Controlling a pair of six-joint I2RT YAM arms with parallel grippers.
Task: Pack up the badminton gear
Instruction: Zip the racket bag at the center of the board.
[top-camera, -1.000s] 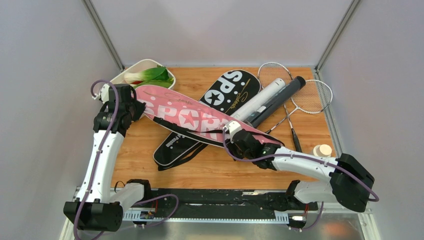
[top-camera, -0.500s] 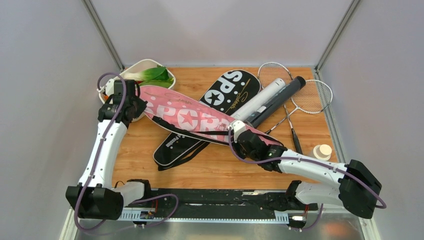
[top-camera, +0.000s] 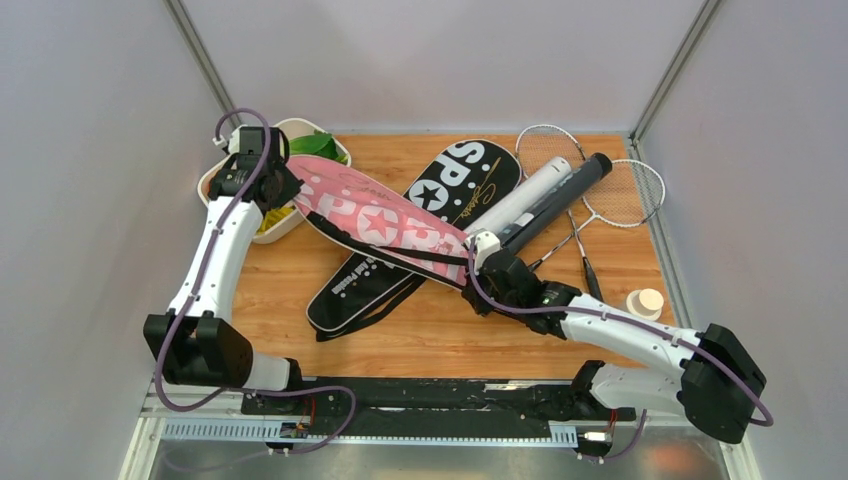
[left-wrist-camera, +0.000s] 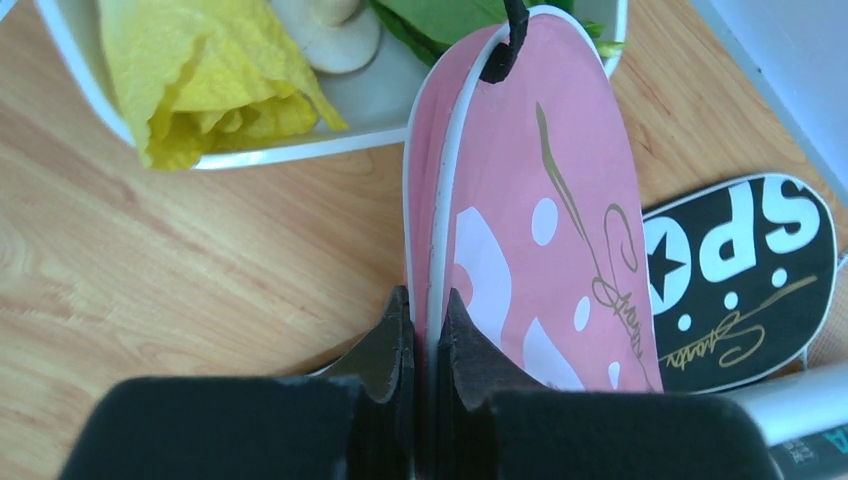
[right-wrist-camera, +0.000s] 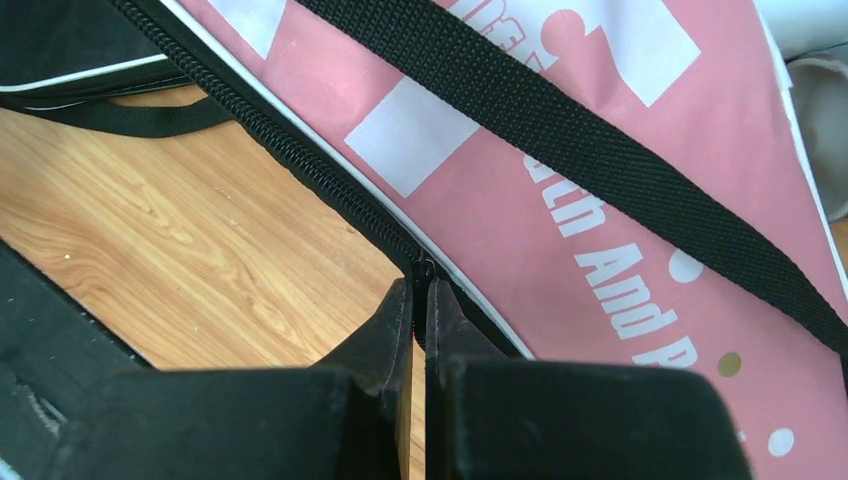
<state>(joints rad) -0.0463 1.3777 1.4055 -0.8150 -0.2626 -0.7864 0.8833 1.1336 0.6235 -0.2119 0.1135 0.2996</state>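
Note:
The pink "SPORT" cover (top-camera: 380, 220) lies slanted across the black "SPORT" cover (top-camera: 455, 185). My left gripper (top-camera: 283, 190) is shut on the white-piped edge of the pink cover's wide end (left-wrist-camera: 540, 230), its jaws (left-wrist-camera: 425, 300) pinching it beside the dish. My right gripper (top-camera: 480, 262) is shut on the zipper pull (right-wrist-camera: 424, 268) at the pink cover's narrow end (right-wrist-camera: 560, 200). A white tube (top-camera: 520, 195) and a black tube (top-camera: 560, 195) lie at the back right, over two rackets (top-camera: 610, 190). No shuttlecocks show.
A white dish (top-camera: 205, 185) of vegetables sits at the back left corner, right under the pink cover's tip; its rim shows in the left wrist view (left-wrist-camera: 260, 152). A small white bottle with a tan cap (top-camera: 645, 300) stands by the right edge. Walls close three sides.
The left arm has carried the pink cover's wide end toward the back. The left gripper has moved back to the dish, and the right gripper has stayed at the cover's narrow end.

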